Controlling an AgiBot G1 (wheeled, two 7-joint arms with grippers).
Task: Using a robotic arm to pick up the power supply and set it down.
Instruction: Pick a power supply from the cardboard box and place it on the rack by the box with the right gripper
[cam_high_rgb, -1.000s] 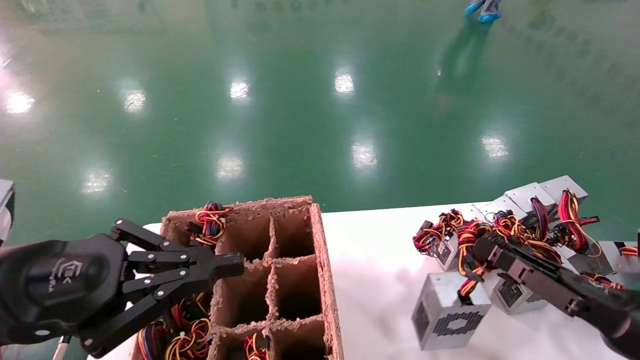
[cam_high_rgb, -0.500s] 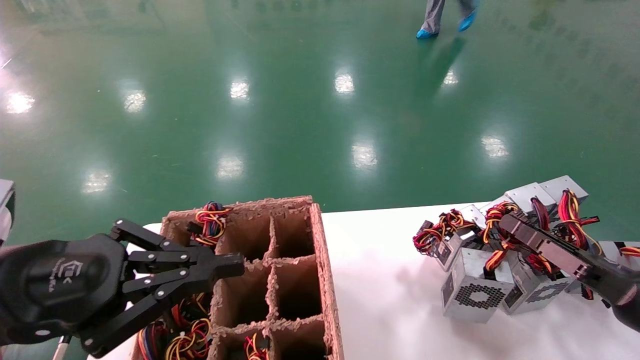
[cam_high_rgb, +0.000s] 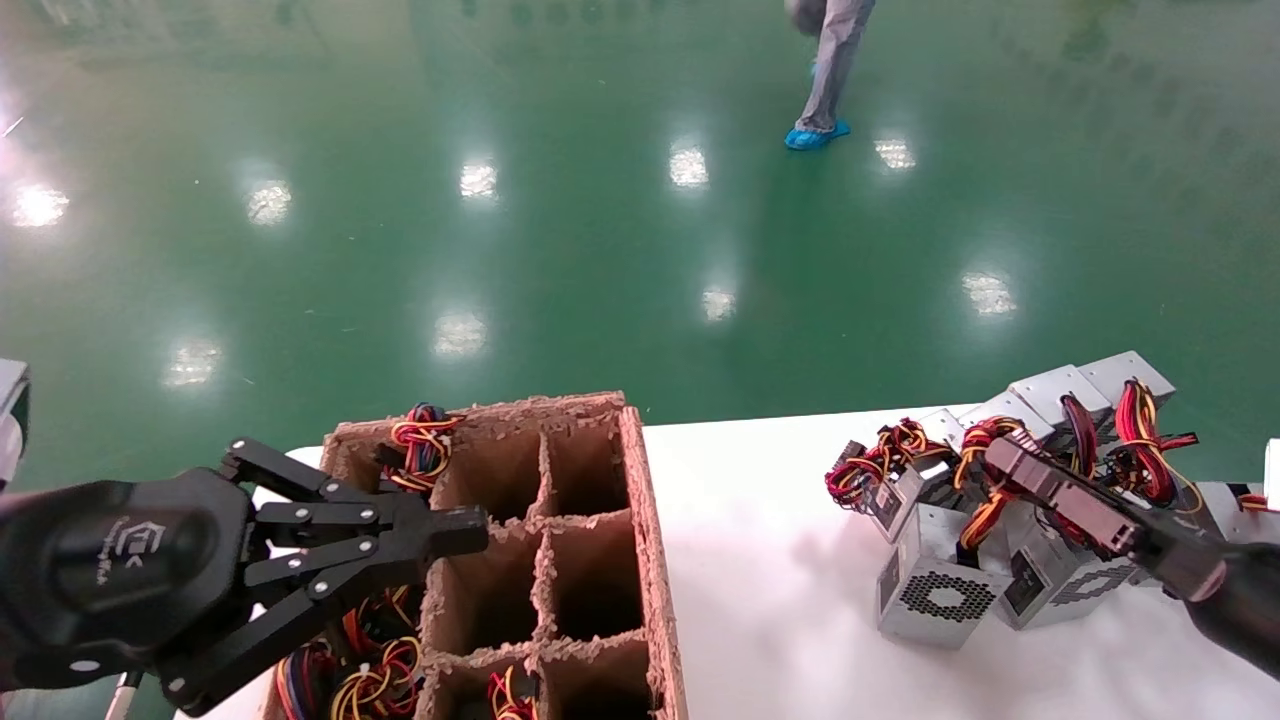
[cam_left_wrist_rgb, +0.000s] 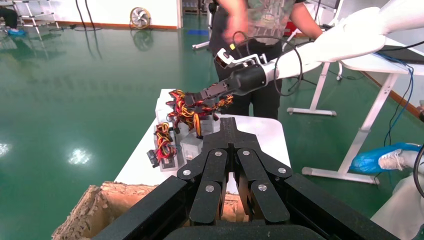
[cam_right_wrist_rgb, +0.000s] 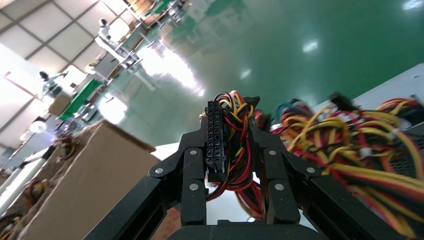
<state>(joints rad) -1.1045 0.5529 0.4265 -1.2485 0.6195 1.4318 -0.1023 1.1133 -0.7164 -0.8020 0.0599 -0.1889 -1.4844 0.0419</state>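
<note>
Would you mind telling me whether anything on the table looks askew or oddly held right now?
Yes. The right gripper is shut on the wire bundle, not the metal case, and its power supply sits tilted against a neighbouring unit. The left gripper is shut over the cardboard crate.

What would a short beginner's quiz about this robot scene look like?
1. True or false: the right claw is closed on a wire bundle.
2. The left claw hovers over: A) the floor B) the cardboard divider box C) the power supplies.
3. Fill in: the front power supply rests on the white ___.

Key: 1 true; 2 B; 3 table.
</note>
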